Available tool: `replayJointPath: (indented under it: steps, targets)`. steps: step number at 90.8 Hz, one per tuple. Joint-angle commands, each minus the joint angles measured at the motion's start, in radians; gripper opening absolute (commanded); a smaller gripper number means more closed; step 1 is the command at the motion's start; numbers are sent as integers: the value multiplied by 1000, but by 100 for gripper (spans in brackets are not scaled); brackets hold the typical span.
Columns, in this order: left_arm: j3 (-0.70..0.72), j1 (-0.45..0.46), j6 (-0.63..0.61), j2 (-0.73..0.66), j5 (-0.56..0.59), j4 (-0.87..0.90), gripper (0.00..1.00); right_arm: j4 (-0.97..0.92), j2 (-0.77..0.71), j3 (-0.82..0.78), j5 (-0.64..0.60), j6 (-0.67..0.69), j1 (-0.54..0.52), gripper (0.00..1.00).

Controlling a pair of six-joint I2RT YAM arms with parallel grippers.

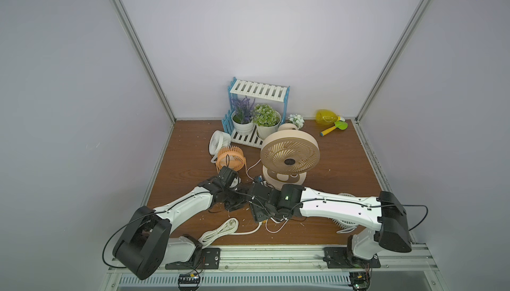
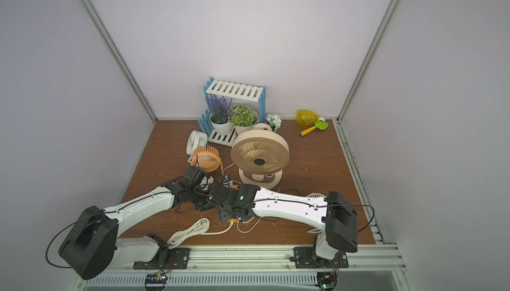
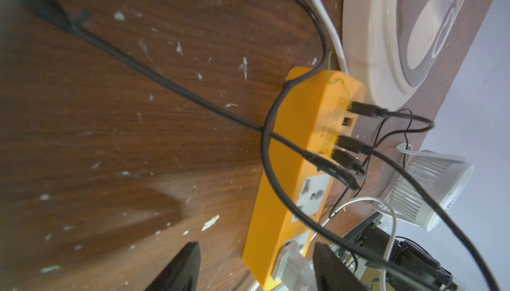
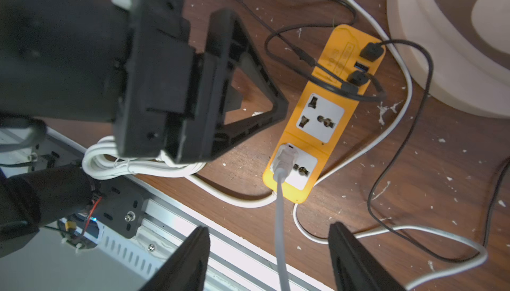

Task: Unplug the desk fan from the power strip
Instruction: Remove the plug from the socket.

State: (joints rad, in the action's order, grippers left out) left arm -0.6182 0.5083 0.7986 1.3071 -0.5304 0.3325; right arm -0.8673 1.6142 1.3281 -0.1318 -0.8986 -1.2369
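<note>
Right wrist view: a long, narrow orange-yellow plastic power strip (image 4: 303, 142) lies flat on the brown wood-grain tabletop (image 4: 414, 165). One short end is just beside the round base of the large beige desk fan (image 4: 441, 55), and the rest runs away from that fan. Black USB plugs (image 4: 371, 50) fill ports at the end nearest the fan. A white plug (image 4: 285, 157) sits in the white socket face farthest from the fan. Its white cable (image 4: 280, 220) passes between the right fingers (image 4: 193, 259), which stand well apart and touch nothing. Left wrist view: the black left fingers (image 3: 182, 264) are spread wide on either side of the strip's end farthest from the fan, gripping nothing.
</note>
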Motion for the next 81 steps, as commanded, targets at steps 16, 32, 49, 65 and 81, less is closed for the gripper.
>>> replayJointPath:
  steps: [16, 32, 49, 65, 81]
  targets:
    - [-1, 12, -35, 39, -59, -38, 63, -16, 25, 26, 19, -22, -1, 57]
    - [1, 13, -21, 73, -60, -70, 61, -40, 40, 26, 15, -26, -1, 55]
    - [-18, 26, -21, 114, -77, -87, 60, -52, 55, 35, 21, -22, -1, 44]
    - [-16, 27, -17, 116, -61, -75, 58, -59, 59, 36, 20, -22, -1, 32]
    - [-15, 28, -26, 137, -71, -77, 56, -61, 61, 40, 17, -22, -1, 25]
